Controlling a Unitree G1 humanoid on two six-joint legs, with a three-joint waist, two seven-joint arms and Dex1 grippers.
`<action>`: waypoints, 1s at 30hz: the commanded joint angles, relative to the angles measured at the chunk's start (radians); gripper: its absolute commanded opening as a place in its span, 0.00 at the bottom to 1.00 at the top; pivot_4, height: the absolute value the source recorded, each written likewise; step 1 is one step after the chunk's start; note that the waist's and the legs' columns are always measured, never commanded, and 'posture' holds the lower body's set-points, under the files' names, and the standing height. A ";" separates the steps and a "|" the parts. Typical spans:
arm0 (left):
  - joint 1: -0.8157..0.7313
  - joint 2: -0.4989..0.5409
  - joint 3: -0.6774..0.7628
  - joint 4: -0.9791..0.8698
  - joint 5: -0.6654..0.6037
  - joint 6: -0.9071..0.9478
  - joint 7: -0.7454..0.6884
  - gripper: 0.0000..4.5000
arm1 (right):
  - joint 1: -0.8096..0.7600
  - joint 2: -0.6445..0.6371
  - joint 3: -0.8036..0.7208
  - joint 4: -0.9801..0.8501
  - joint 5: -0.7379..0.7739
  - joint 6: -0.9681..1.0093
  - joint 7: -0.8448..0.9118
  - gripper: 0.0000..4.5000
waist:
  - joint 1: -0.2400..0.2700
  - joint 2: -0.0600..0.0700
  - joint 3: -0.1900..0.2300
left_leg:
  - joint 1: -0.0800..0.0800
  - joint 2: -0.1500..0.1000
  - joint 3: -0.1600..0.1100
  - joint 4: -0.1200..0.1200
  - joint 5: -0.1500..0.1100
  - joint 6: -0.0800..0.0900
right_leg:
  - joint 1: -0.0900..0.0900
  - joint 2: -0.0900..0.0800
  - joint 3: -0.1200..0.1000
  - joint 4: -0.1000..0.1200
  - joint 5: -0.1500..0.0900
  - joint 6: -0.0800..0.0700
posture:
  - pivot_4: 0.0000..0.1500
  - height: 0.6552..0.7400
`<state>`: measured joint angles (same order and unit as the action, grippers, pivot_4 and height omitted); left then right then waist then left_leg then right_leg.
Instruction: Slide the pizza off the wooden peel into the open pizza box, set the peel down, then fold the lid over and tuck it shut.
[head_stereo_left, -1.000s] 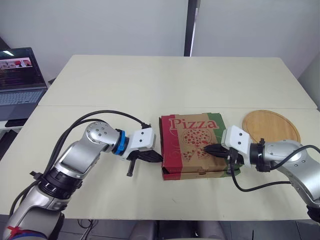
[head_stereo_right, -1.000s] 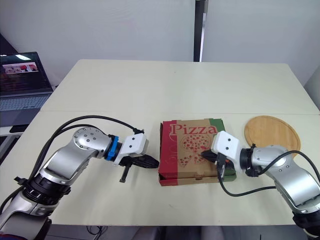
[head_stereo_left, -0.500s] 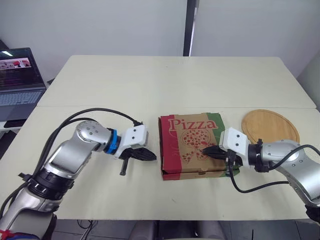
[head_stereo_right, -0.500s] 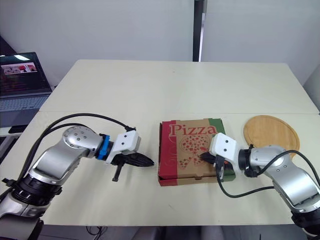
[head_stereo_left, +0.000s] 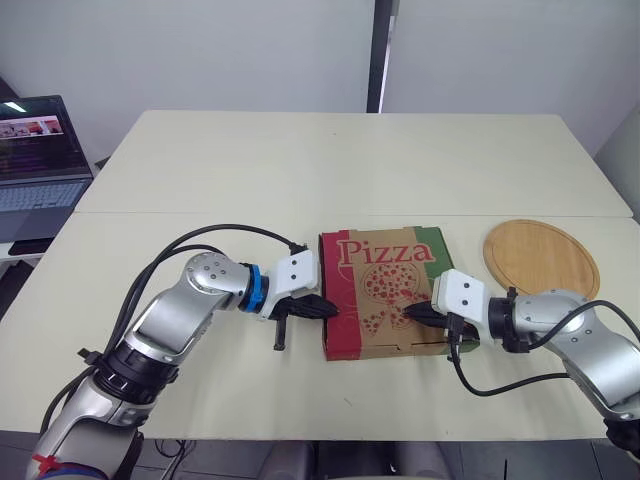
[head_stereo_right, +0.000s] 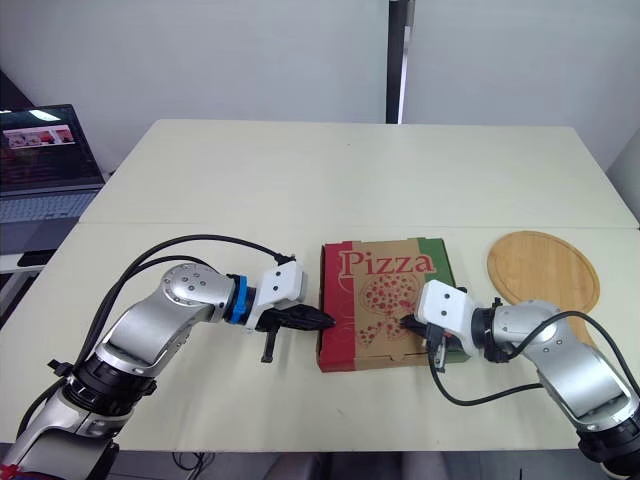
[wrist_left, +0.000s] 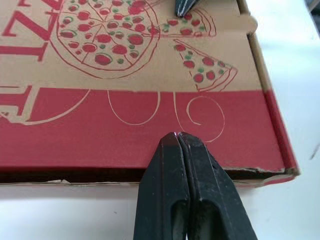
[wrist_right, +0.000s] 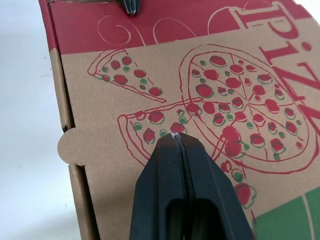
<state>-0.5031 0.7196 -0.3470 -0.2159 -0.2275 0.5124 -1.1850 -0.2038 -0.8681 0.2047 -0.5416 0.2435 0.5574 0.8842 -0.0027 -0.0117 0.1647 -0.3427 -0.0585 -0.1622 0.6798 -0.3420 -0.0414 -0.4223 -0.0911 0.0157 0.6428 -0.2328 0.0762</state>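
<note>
Left fingers (wrist_left: 167, 165) and right fingers (wrist_right: 165, 170), pinched together holding nothing, bear on opposite sides of the box (head_stereo_left: 335, 270). Uneven pressing could skid it, leaving it untucked.

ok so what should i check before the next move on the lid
1. Peel set down: ok, flat on the table, right of the box, apart from both arms.
2. Lid folded over: ok, it covers the box.
3. Lid tucked shut: not ok, its left edge stands a little off the box in the left wrist view.
4. Left gripper placed: ok, shut, tip at the lid's left edge.
5. Right gripper placed: ok, shut, tip over the lid near its front right.
6. Pizza inside: cannot tell, the lid hides it.
</note>
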 joint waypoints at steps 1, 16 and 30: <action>0.014 -0.002 -0.017 0.029 0.036 -0.016 0.017 0.00 | 0.020 0.023 -0.031 0.015 -0.013 -0.048 -0.020 0.01 | 0.000 0.000 0.000 | 0.000 0.000 0.000 0.000 0.000 0.000 | 0.000 0.000 0.000 0.000 0.000 0.000 | 1.00 1.00; 0.148 0.000 0.276 0.013 -0.067 0.111 0.242 0.00 | 0.137 -0.028 -0.315 0.252 -0.114 -0.139 -0.130 0.01 | 0.001 0.000 0.000 | 0.001 0.000 0.001 0.000 0.000 0.000 | -0.001 0.000 0.001 0.000 0.000 0.000 | 1.00 1.00; 0.138 -0.054 0.163 0.040 -0.026 0.106 0.252 0.00 | 0.204 -0.007 -0.207 0.081 -0.025 -0.037 -0.003 0.01 | 0.000 0.000 0.000 | 0.000 0.000 0.001 0.000 0.000 0.000 | -0.001 0.000 0.001 0.000 0.000 0.000 | 1.00 1.00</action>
<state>-0.3589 0.6535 -0.1932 -0.1562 -0.2554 0.6261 -0.9292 -0.0033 -0.8687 0.0050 -0.3979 0.1847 0.5104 0.8667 -0.0027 -0.0119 0.1646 -0.3423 -0.0584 -0.1617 0.6794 -0.3420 -0.0414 -0.4229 -0.0913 0.0164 0.6431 -0.2327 0.0761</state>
